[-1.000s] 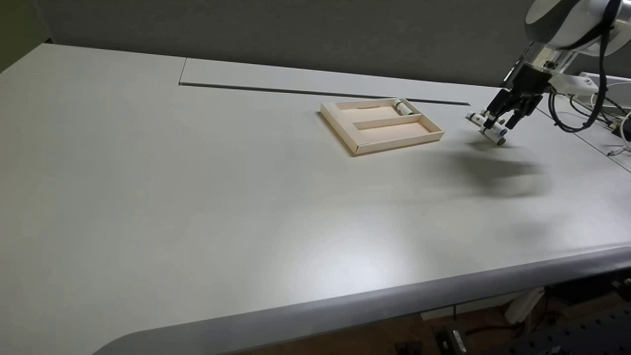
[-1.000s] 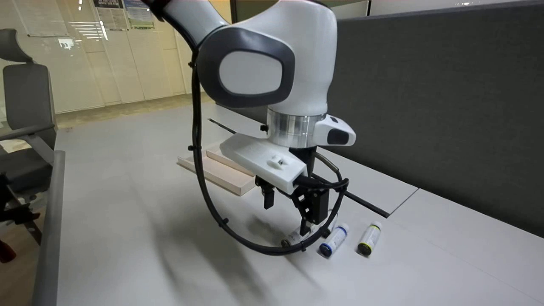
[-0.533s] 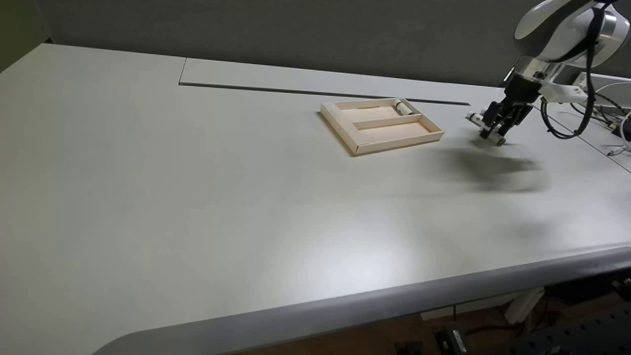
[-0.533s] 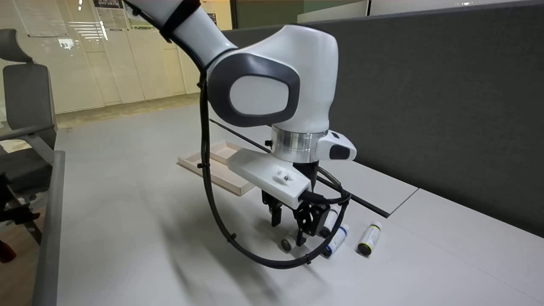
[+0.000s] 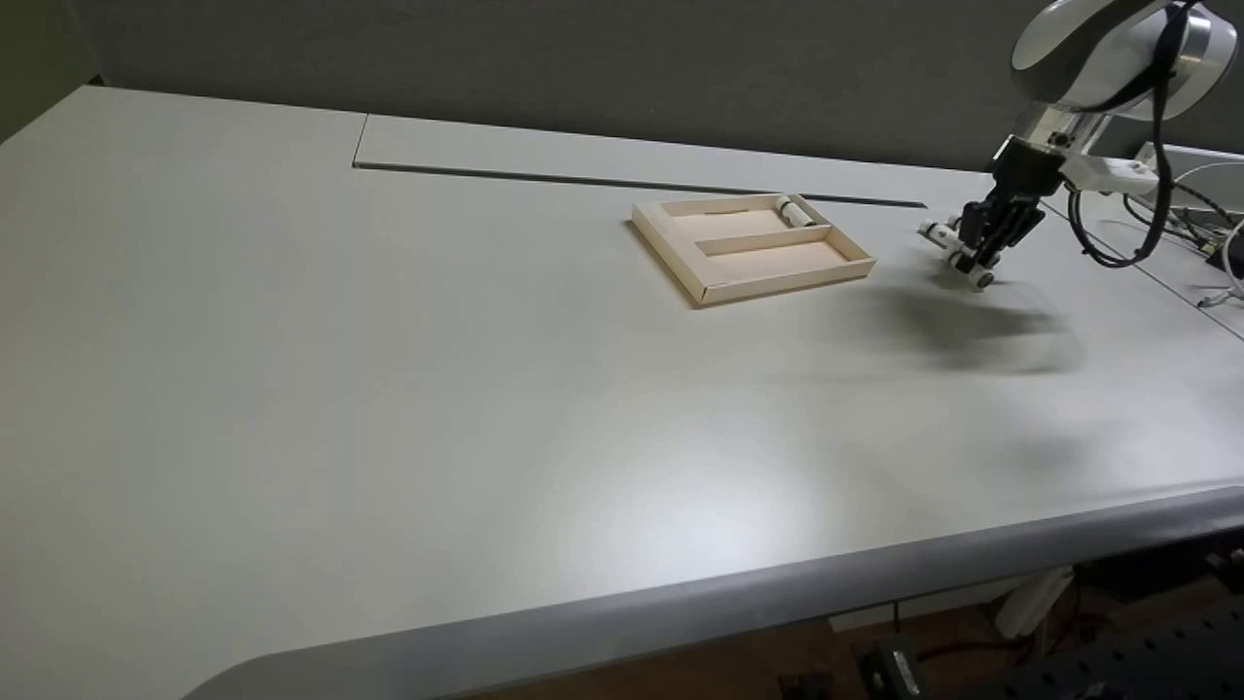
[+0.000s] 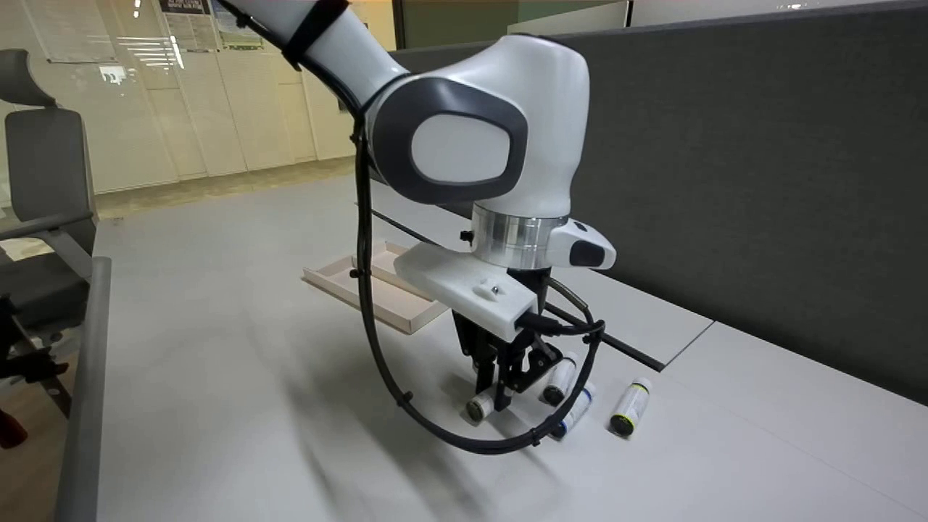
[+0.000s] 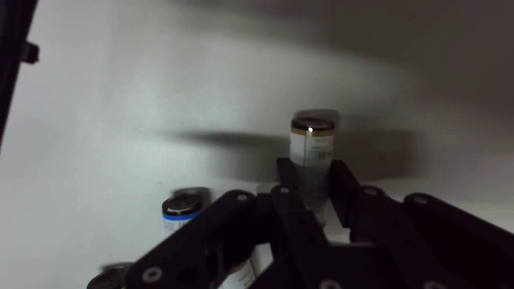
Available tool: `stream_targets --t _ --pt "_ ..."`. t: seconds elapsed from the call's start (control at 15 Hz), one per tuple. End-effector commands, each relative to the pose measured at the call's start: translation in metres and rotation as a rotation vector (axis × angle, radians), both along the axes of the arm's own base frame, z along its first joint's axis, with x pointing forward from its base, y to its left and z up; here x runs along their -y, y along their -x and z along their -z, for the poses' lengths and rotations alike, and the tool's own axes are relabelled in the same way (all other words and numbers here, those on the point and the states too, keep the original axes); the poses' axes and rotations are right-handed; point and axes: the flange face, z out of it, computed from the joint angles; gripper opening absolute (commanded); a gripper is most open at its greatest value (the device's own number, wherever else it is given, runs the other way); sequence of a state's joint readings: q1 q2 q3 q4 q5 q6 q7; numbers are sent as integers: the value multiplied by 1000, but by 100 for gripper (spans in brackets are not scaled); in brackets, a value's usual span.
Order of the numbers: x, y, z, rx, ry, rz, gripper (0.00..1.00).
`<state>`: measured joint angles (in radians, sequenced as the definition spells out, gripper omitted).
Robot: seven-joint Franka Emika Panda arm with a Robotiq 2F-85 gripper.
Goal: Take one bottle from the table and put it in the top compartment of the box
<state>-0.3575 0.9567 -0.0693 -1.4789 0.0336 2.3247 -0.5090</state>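
My gripper (image 7: pixel 312 170) has its fingers against both sides of a white bottle (image 7: pixel 312 150) with a gold ring and dark cap. In an exterior view that bottle (image 6: pixel 480 407) lies low at the table (image 6: pixel 217 362); whether it touches the surface I cannot tell. The pale wooden box (image 5: pixel 782 285) stands apart from the gripper, a slat (image 5: pixel 763 242) dividing it into two sections. One white bottle (image 5: pixel 795 211) rests in the far section. Which section counts as the top compartment is not plain here.
Beside the gripper lie a blue-ringed bottle (image 6: pixel 578 411), a yellow-ringed bottle (image 6: pixel 631 407) and a further bottle (image 6: pixel 561 378). A black cable (image 6: pixel 377 362) loops down from the arm. Behind the table rises a grey partition (image 6: pixel 725 181); more cables (image 5: pixel 1205 214) are at its side.
My gripper has come down and its jaws have drawn together around the gold-ringed bottle, which has shifted slightly. The box and the bottle inside it stay put.
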Motion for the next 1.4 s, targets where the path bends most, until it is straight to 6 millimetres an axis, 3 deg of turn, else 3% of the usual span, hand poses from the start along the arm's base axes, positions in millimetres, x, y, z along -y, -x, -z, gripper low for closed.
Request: stream_targets --t 0.0,0.33,0.87,1.2,1.33 --pt "-4 -11 -9 -54 -19 26 7" --pt "-37 -30 -27 -34 -49 -15 7" --pt "-138 -58 -51 17 -91 -104 7" --pt "-181 -65 -77 69 -92 -154 7" --pt "-193 -66 -79 86 -110 -171 7"
